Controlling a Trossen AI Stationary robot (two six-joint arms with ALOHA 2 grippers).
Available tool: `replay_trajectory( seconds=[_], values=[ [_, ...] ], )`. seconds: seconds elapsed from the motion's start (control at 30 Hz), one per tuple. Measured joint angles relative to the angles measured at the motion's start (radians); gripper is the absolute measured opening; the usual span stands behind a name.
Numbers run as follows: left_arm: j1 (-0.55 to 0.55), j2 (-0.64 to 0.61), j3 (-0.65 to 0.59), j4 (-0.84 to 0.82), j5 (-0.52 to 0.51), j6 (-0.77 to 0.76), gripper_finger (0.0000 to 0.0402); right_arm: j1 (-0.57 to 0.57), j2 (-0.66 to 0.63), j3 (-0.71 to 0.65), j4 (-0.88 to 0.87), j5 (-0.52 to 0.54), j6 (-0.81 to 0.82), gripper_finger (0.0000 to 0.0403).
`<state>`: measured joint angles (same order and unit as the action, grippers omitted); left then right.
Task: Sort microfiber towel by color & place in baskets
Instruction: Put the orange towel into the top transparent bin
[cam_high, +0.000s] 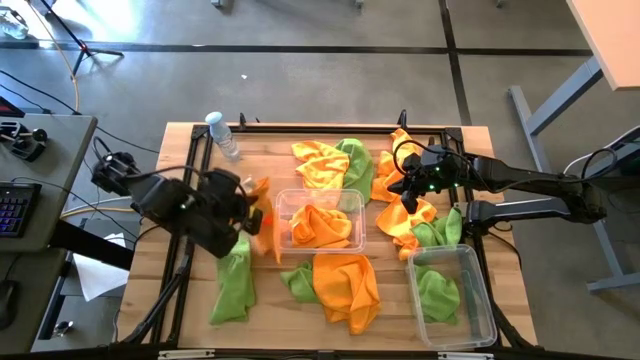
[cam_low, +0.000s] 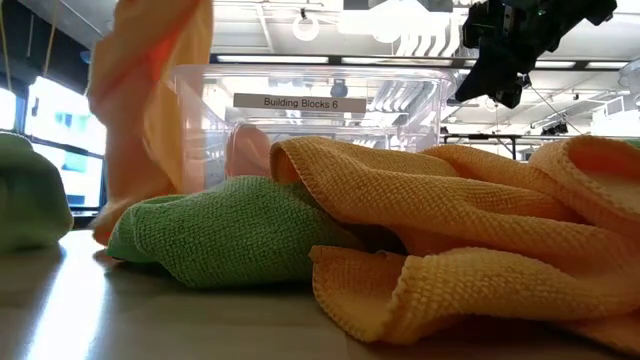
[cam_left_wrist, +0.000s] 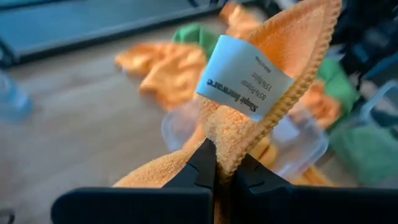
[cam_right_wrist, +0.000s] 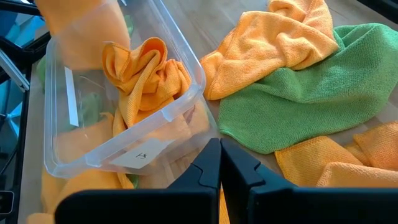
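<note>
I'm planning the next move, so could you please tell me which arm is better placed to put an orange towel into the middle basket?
The left. Its claw is shut on an orange towel beside the middle basket, which holds orange. The right claw is shut and empty.

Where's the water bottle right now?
In the high view the water bottle stands at the table's far left corner, beside the frame rail, apart from the towels and just beyond the left gripper.
</note>
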<state>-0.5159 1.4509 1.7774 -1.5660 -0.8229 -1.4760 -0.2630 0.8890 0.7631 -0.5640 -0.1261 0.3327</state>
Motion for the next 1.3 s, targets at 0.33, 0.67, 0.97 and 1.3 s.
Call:
replay_trajectory(
  seconds=[0.33, 0.67, 0.97, 1.3],
  values=[
    [0.101, -0.001, 0.145, 0.302, -0.086, 0.461, 0.0, 0.0, 0.0, 0.0, 0.0, 0.0, 0.002, 0.0],
    [0.187, 0.0, 0.17, 0.731, -0.025, 0.86, 0.0, 0.0, 0.0, 0.0, 0.0, 0.0, 0.002, 0.0],
    [0.202, 0.025, 0.17, 0.827, 0.015, 0.893, 0.0, 0.0, 0.0, 0.0, 0.0, 0.0, 0.002, 0.0],
    [0.193, 0.052, 0.17, 0.909, 0.08, 0.902, 0.0, 0.0, 0.0, 0.0, 0.001, 0.0, 0.002, 0.0]
  ],
)
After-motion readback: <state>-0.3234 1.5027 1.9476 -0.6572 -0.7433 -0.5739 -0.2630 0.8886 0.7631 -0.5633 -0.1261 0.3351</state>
